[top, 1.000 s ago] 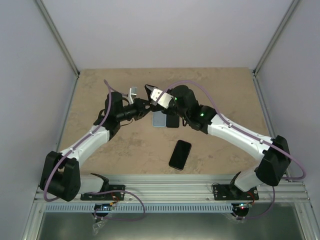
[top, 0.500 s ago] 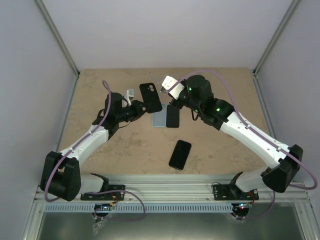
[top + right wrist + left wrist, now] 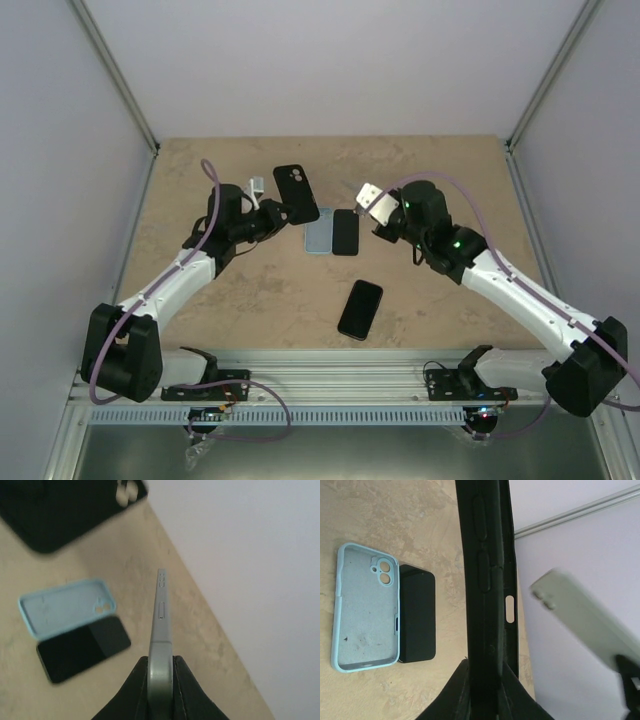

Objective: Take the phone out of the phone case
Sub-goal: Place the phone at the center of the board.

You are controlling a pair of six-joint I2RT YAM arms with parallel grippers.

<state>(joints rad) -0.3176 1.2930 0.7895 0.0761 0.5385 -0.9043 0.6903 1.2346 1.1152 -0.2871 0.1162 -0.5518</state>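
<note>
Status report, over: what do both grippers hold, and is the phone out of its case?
Left gripper shut on empty black phone case. Right gripper shut on pale green phone, clear of case. Nothing between them.

The bench (image 3: pixel 450 180) is beige, with a look of stone. On it lies an empty blue case (image 3: pixel 317 237), inside up, and a dark phone (image 3: pixel 345 232) just beside it. A second phone (image 3: pixel 360 309) lies apart, nearer the arm bases.

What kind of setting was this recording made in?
Probably a lab robot cell rather than a home: plain pale wall panels held in metal framing, a beige tabletop, and an aluminium mounting rail along its near edge.
</note>
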